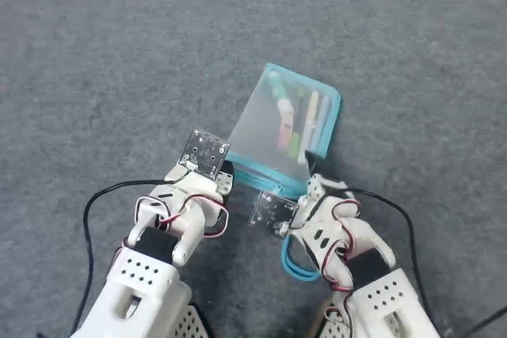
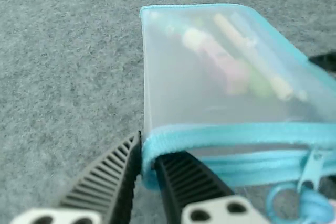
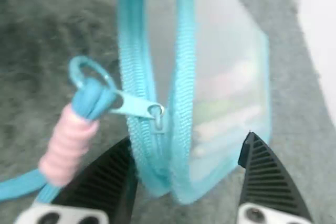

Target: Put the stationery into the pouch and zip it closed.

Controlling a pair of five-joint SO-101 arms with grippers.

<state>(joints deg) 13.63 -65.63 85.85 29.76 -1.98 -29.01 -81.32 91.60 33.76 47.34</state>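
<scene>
The translucent pouch [image 1: 273, 128] with teal trim lies mid-table, and several pens and markers [image 1: 297, 120] show through it. My left gripper [image 1: 230, 173] is at its near left corner. The left wrist view has that gripper [image 2: 149, 174] shut on the teal zipper edge of the pouch [image 2: 210, 77]. My right gripper [image 1: 305, 184] is at the near right corner. Seen from the right wrist, that gripper [image 3: 186, 182] stands open astride the pouch's end [image 3: 220, 61]. The zipper pull [image 3: 137, 107] sits near that end, tied to a teal cord with a pink bead [image 3: 63, 142].
Grey carpet-like cloth [image 1: 95, 77] covers the table all round the pouch. The teal cord loop [image 1: 295, 263] hangs down by the right arm. Black cables [image 1: 91, 211] trail beside both arms near the front edge.
</scene>
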